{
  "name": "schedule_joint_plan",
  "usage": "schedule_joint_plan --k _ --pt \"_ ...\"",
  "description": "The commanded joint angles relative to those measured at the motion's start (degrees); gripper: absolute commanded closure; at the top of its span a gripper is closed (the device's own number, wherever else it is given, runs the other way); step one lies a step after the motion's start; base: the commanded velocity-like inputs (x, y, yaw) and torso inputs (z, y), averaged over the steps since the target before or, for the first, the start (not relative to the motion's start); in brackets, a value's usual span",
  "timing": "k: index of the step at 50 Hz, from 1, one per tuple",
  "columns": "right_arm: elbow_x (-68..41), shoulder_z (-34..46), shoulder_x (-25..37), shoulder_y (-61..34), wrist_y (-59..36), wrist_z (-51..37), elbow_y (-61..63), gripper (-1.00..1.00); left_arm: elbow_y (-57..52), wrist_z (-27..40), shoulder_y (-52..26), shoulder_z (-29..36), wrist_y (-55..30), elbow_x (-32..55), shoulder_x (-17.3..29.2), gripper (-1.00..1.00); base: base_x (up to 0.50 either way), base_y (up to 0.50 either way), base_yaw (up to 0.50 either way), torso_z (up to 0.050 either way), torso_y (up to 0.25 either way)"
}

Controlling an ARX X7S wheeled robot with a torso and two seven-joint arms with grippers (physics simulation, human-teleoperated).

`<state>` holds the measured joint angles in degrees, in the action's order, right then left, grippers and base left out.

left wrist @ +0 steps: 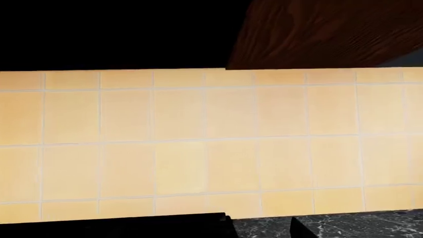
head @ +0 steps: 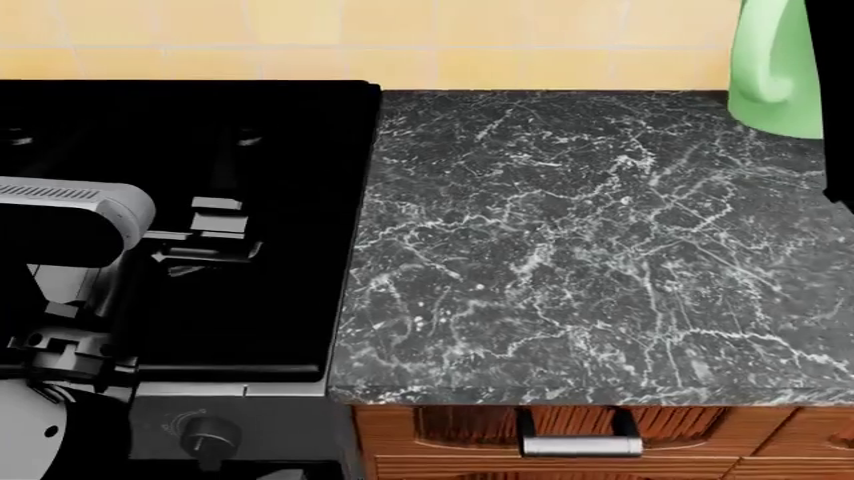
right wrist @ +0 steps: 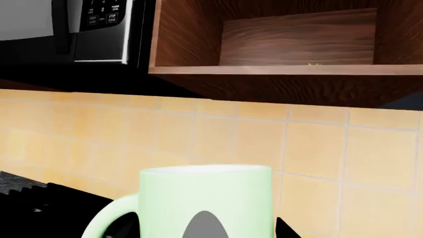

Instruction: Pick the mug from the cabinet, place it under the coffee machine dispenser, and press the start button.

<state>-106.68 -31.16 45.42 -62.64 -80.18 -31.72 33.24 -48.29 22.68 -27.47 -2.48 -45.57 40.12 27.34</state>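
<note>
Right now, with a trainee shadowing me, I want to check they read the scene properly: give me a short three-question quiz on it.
1. True or false: the mug stands inside the open cabinet.
2. The left end effector hangs over: A) a sink, B) the black stove, C) a toaster.
3. Fill in: the appliance beside the open cabinet is a ____.
Key: 1 false, it is outside; 2 B; 3 microwave.

Glossy mug [right wrist: 206, 198]; veined marble counter [head: 587, 250]; wood-grain cabinet [right wrist: 297, 37].

L gripper [head: 200, 235] open, forearm level.
</note>
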Motion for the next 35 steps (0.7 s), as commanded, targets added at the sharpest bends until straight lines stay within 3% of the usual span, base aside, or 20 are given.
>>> schedule_joint_plan --k 1,14,20,23,28,35 --pt "0.8 -2.0 0.2 2.6 -0.3 1.3 2.6 1.00 0.1 0.0 -0.1 0.2 0.4 0.2 0.2 -1.00 -0.12 -0.50 0.00 0.000 0.000" --pt "14.8 -14.0 -9.8 14.0 -5.5 16.5 21.4 1.00 -0.7 0.6 0.8 -0.3 0.7 0.9 0.2 -1.00 -0.12 -0.50 0.00 0.000 0.000" --pt "19.5 -17.1 -11.4 17.3 -4.2 22.4 26.3 1.00 -0.6 0.7 1.2 -0.3 1.0 0.8 0.2 -1.00 -0.12 -0.50 0.00 0.002 0.000" --pt "19.9 -15.2 -8.5 19.5 0.6 21.7 26.7 1.00 -0.6 0.8 1.4 -0.3 1.2 0.8 0.1 -1.00 -0.12 -0.50 0.00 0.000 0.000" --pt "29.4 -7.4 -2.2 31.6 18.4 22.6 26.7 1.00 -0.5 0.8 1.5 -0.2 1.5 0.9 0.0 -1.00 -0.12 -0.50 0.00 0.000 0.000" --pt "34.3 -3.8 -1.7 34.7 23.3 22.8 26.4 1.00 -0.7 1.0 1.8 -0.3 1.6 1.2 0.0 -1.00 0.00 -0.01 0.00 0.000 0.000"
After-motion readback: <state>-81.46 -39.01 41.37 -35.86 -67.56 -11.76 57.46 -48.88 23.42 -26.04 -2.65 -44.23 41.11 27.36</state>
